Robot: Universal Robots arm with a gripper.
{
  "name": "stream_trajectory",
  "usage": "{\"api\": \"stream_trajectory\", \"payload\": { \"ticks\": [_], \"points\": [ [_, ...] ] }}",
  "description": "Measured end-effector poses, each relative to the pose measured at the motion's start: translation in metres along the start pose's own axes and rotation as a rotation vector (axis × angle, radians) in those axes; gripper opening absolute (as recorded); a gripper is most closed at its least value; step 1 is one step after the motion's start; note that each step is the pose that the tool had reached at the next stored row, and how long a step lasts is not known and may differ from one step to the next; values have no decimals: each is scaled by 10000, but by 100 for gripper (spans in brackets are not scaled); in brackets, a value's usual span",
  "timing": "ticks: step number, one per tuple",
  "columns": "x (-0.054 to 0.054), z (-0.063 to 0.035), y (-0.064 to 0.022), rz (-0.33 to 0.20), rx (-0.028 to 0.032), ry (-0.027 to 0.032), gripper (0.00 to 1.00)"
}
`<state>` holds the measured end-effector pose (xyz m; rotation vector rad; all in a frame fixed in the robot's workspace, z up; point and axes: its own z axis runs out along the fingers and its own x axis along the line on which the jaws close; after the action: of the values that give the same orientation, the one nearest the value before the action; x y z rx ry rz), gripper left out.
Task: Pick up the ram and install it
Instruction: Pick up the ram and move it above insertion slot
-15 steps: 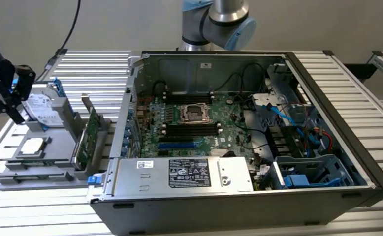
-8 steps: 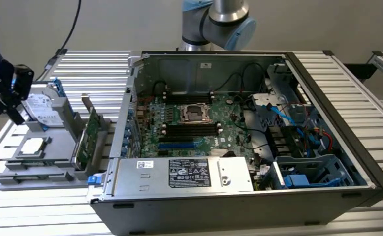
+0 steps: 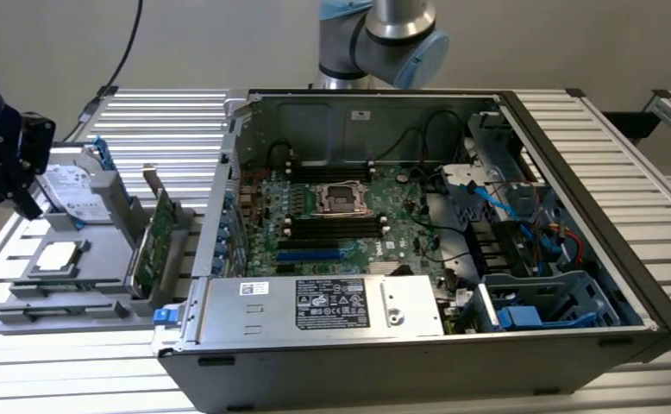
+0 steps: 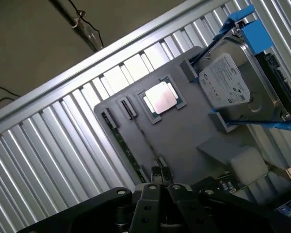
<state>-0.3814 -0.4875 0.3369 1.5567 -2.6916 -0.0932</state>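
The ram (image 4: 122, 141) is a thin green stick standing on edge in a narrow slot along one side of the grey parts holder (image 4: 184, 136). My gripper (image 4: 160, 174) hovers above the end of that slot. Its two dark fingertips are drawn together with nothing between them. In the exterior view the gripper (image 3: 22, 200) hangs at the far left over the holder (image 3: 53, 297), well away from the open computer case (image 3: 428, 259). The black memory slots (image 3: 333, 228) lie on the motherboard both above and below the processor socket.
On the holder sit a hard drive in a blue bracket (image 4: 230, 87), a processor chip (image 4: 161, 97) and an upright green expansion card (image 3: 152, 241). Cables, a drive cage and a power supply (image 3: 324, 304) crowd the case. The table is ribbed metal.
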Motion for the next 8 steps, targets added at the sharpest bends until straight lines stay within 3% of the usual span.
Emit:
{"api": "stream_trajectory", "payload": {
  "ticks": [8],
  "points": [
    [0, 3, 0, -1457, -4, 100, 11]
  ]
}}
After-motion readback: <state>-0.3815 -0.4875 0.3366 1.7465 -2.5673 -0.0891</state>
